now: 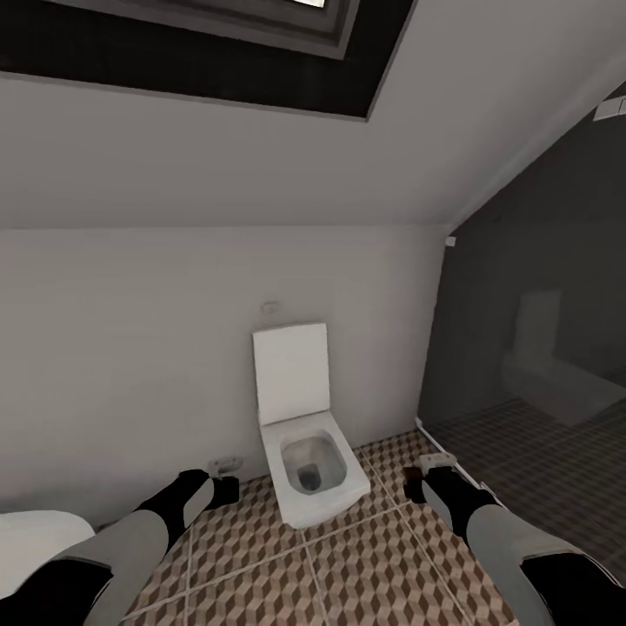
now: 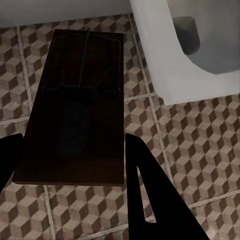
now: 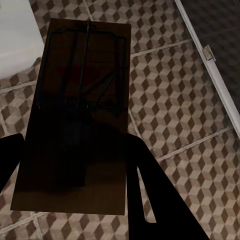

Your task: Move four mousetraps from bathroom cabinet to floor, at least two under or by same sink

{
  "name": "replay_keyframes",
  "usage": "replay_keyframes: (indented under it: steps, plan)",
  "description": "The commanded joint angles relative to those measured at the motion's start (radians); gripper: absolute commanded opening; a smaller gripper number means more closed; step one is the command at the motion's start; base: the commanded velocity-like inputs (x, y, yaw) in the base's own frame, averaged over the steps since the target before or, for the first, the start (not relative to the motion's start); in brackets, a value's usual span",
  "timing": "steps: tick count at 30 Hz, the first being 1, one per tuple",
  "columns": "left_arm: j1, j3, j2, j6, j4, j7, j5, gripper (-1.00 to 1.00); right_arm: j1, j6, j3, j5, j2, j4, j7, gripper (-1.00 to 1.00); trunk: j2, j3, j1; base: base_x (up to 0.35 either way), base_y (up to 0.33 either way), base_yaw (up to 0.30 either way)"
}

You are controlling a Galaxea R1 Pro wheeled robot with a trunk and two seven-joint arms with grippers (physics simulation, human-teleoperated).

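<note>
My left gripper [image 1: 222,484] is shut on a dark-brown mousetrap [image 1: 228,467], held above the bathroom floor [image 1: 348,565] left of the toilet. In the left wrist view this mousetrap [image 2: 75,110] lies flat between the black fingers [image 2: 147,200], its wire spring on top. On the other side of the toilet my right gripper [image 1: 423,481] is shut on a second mousetrap [image 1: 435,458]. The right wrist view has that mousetrap [image 3: 80,115] between the fingers [image 3: 150,200], over the cube-pattern tiles [image 3: 175,100]. The cabinet and the sink are out of view.
A white toilet [image 1: 309,452] with its lid up stands against the pale wall, between my two arms. A dark glass partition [image 1: 539,348] with a white floor sill [image 3: 210,60] closes off the right side. A white rounded object [image 1: 39,535] sits at the lower left.
</note>
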Motion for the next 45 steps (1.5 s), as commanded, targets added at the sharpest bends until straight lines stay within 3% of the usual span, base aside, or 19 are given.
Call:
replay_keyframes:
  steps: [1, 16, 34, 45]
  plan:
    - [0.0, -0.006, 0.0, 0.005, -0.002, 0.006, 0.008, -1.0, 0.0, 0.004, 0.008, -0.009, 0.0, -0.002, -0.007, -1.0, -0.001, -0.001, 0.0, 0.0, 0.0, 0.0]
    - [0.0, -0.006, 0.0, 0.005, -0.003, 0.007, 0.007, -1.0, 0.0, -0.011, 0.009, -0.008, -0.002, -0.002, -0.006, -1.0, -0.001, -0.001, 0.0, 0.0, -0.008, 0.0]
    - [0.0, -0.006, -0.001, 0.005, -0.004, 0.007, 0.008, -1.0, 0.0, -0.011, 0.008, -0.009, -0.001, -0.002, -0.008, -1.0, -0.001, -0.001, 0.0, 0.0, -0.248, 0.0]
    - [0.001, -0.005, 0.001, 0.005, -0.003, 0.008, 0.008, -1.0, 0.0, -0.012, 0.008, -0.006, -0.005, -0.002, -0.008, -1.0, -0.001, -0.001, 0.0, 0.0, -0.059, 0.094]
